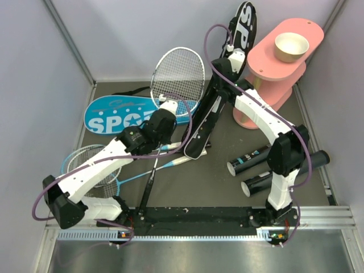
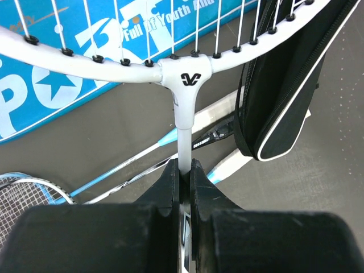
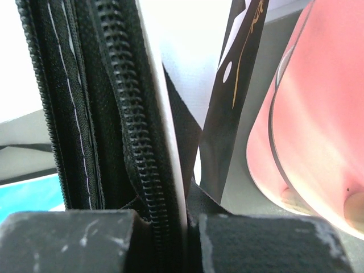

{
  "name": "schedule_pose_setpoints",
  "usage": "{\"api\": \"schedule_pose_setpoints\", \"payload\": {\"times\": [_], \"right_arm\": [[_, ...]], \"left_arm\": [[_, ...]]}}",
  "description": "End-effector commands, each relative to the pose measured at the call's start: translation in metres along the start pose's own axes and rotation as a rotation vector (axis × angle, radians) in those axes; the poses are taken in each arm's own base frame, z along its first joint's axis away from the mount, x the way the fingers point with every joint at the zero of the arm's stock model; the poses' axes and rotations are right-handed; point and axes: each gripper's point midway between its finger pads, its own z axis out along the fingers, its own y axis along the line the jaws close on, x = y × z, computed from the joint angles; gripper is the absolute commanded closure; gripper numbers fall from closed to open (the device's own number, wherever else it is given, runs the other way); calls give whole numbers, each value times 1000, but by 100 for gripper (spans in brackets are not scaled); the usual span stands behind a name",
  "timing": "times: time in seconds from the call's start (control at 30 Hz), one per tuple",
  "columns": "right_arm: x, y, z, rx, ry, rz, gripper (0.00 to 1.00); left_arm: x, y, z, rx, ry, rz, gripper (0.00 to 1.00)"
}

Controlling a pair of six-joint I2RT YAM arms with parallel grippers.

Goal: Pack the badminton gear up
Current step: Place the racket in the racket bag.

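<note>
My left gripper (image 1: 166,107) is shut on the thin shaft of a white-framed racket (image 1: 177,73), just below its head; the wrist view shows the shaft pinched between the jaws (image 2: 183,168) under the T-joint (image 2: 185,77). My right gripper (image 1: 232,57) is shut on the zipper edge of the black SPORT bag (image 1: 244,25), holding it up on end; the wrist view shows the zipper (image 3: 128,131) clamped at the jaws (image 3: 187,210). The blue SPORT bag (image 1: 114,115) lies flat at the left. A blue racket (image 1: 91,165) lies on the table. No shuttlecocks show.
Two black tubes (image 1: 250,160) (image 1: 284,173) lie at the right front. The pink three-tier stand (image 1: 278,68) with the tan bowl (image 1: 292,46) stands at the back right, close to the black bag. Grey walls close in the table.
</note>
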Motion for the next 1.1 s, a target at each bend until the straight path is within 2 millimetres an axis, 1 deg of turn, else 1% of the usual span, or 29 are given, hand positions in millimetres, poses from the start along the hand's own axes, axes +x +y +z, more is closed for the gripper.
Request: {"api": "schedule_pose_setpoints", "payload": {"times": [0.0,0.07,0.1,0.13,0.17,0.2,0.23,0.27,0.3,0.33,0.37,0.4,0.43,0.47,0.53,0.6,0.73,0.77,0.83,0.87,0.93,0.97,1.0,1.03,1.07], "right_arm": [[-49,10,-12,-30,-87,109,100],[-52,10,-16,-33,-88,122,100],[-52,11,-16,-35,-85,129,100],[-53,11,-18,-40,-80,131,100],[-54,12,-20,-46,-81,136,100],[-53,12,-21,-47,-75,143,100],[-52,12,-22,-49,-69,146,100],[-51,12,-23,-57,-63,148,100],[-53,13,-25,-67,-62,162,100],[-49,14,-26,-73,-51,161,100],[-48,16,-27,-88,-42,165,100],[-49,17,-30,-100,-38,170,100],[-45,17,-30,-104,-28,169,100],[-41,22,-32,-131,-12,169,100],[-39,24,-35,-161,-14,168,100],[-39,23,-35,-174,-18,157,100],[-41,25,-36,-182,-20,150,100],[-41,24,-36,-180,-19,149,100],[-43,22,-36,-170,-22,142,100],[-44,19,-35,-162,-24,142,100],[-47,18,-35,-168,-18,150,100],[-48,16,-34,-166,-16,161,100],[-48,16,-34,-169,-9,161,100],[-51,18,-36,-182,-5,164,100],[-50,19,-34,-182,1,165,100]], "left_arm": [[-3,-11,17,-27,-23,28,100],[-2,-16,20,-55,-15,43,100],[3,-13,28,-93,5,53,100],[3,-14,31,-112,15,36,100],[4,-11,29,-136,40,43,100],[8,-11,36,-164,69,58,100],[9,-8,38,-200,79,72,100],[2,-11,39,-209,73,69,100],[13,-10,44,-238,129,107,100],[12,-11,46,-258,133,116,100],[9,-16,46,-257,129,128,100],[12,-19,50,-262,141,147,100],[14,-23,52,-243,152,152,100],[9,-27,51,-226,149,155,100],[8,-32,53,-199,157,178,100],[4,-31,51,-211,146,172,100],[7,-29,46,-231,135,143,100],[6,-23,40,-248,118,127,100],[3,-22,29,-228,79,94,100],[0,-19,21,-206,31,68,100],[1,-23,16,-157,-6,117,100],[5,-20,13,-150,-22,116,100],[8,-20,12,-145,-26,119,100],[17,-21,13,-144,-15,136,100],[19,-21,12,-143,-16,136,100]]}}
